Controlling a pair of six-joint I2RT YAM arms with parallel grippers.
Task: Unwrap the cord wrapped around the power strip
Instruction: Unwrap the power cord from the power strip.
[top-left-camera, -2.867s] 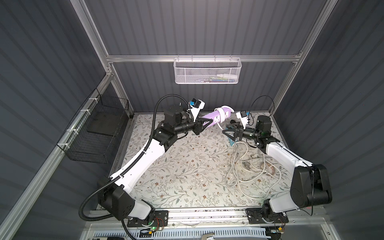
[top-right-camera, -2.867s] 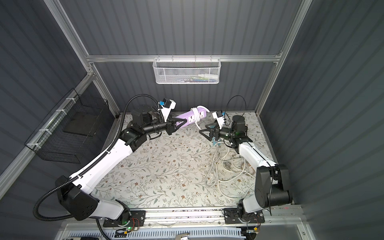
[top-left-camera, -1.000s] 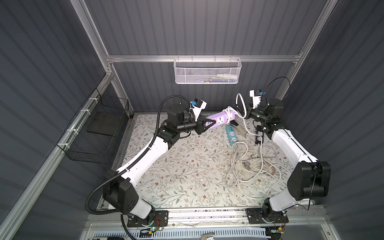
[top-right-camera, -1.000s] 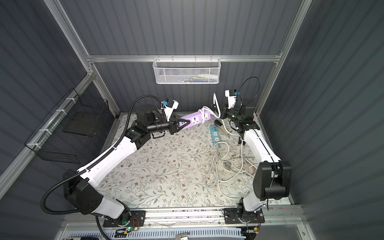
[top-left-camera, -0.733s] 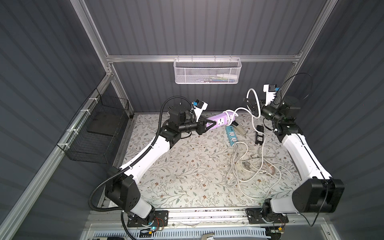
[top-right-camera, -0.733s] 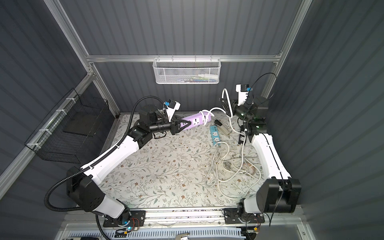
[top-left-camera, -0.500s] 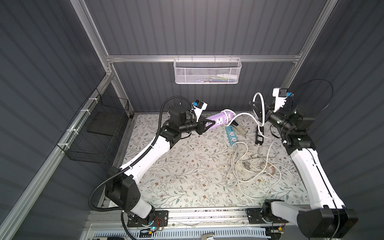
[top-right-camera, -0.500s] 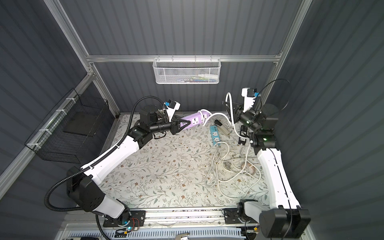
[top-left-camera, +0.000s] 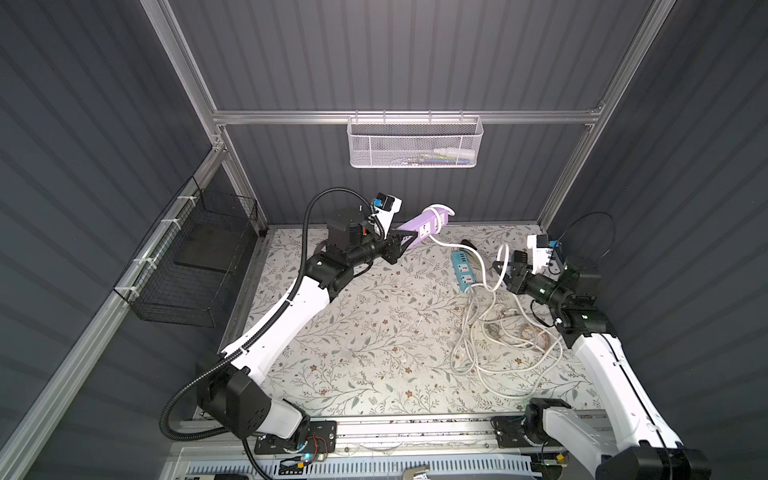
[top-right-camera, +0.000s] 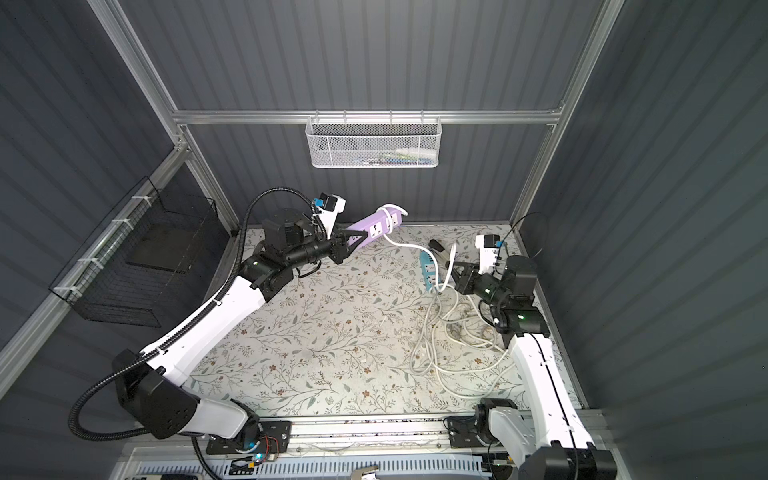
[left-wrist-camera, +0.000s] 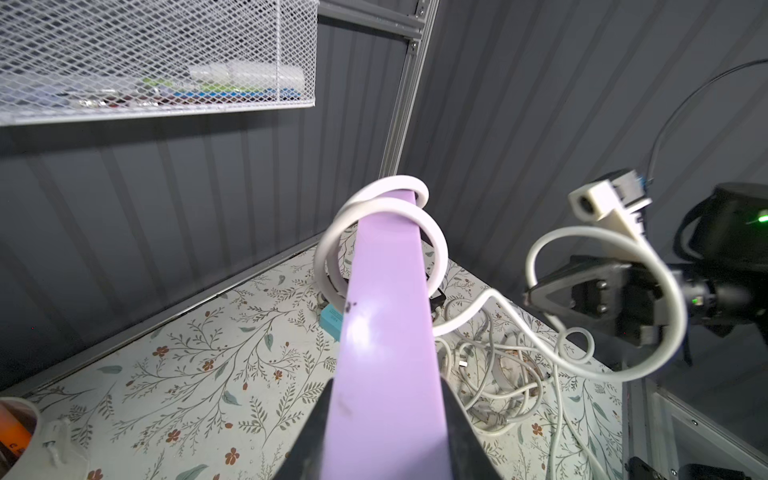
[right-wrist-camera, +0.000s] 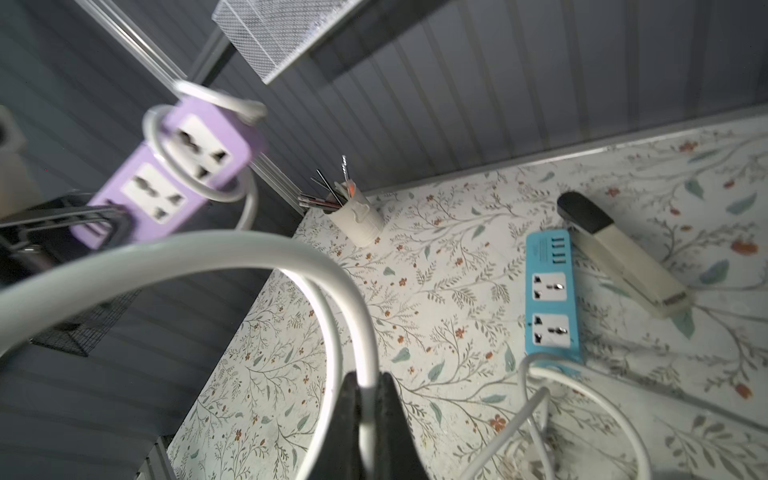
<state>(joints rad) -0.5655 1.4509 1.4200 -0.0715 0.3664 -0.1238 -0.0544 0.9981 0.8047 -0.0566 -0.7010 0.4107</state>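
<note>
Midway: left gripper (left-wrist-camera: 386, 390) clamps the power strip (left-wrist-camera: 388, 291), right gripper (right-wrist-camera: 365, 395) pinches the cord (right-wrist-camera: 249, 253). Next, likely swing loops off the strip's two-o'clock tip.

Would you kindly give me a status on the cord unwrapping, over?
Left gripper shut on purple power strip, held aloft. Right gripper shut on white cord. About two loops round the strip's far end. Cable pile lying below.

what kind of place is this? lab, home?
Likely an enclosed robot test cell: ribbed grey panel walls on an aluminium frame, left arm and right arm mounted on a front rail, mesh basket hung on the back wall.
</note>
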